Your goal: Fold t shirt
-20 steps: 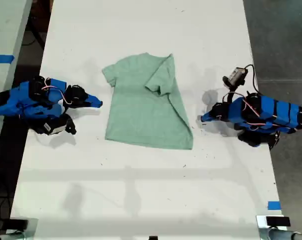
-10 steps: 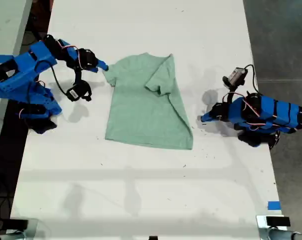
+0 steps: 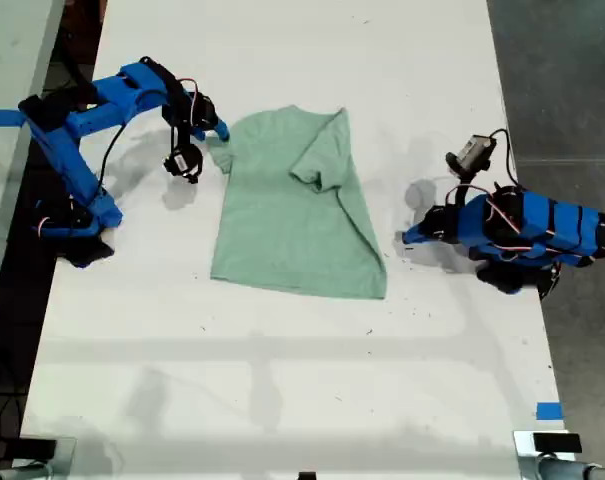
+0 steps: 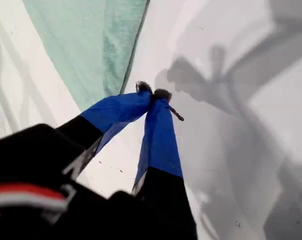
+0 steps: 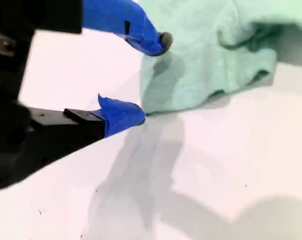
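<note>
- My first gripper: jaws closed tip to tip, holding nothing, beside the t shirt.
- My second gripper: jaws parted at a sleeve edge, gripping nothing.

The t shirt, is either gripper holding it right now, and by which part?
Nothing is held. My second gripper is open at the t shirt's sleeve edge; my first gripper is shut on nothing, beside the shirt.

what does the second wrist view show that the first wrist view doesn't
Only the second wrist view shows my second gripper open, its jaws apart at the t shirt's sleeve edge, one fingertip over the cloth. Only the first wrist view shows my first gripper with its tips together over bare table, beside the shirt's edge, holding nothing. Both show the pale green cloth and the white tabletop with arm shadows.
</note>
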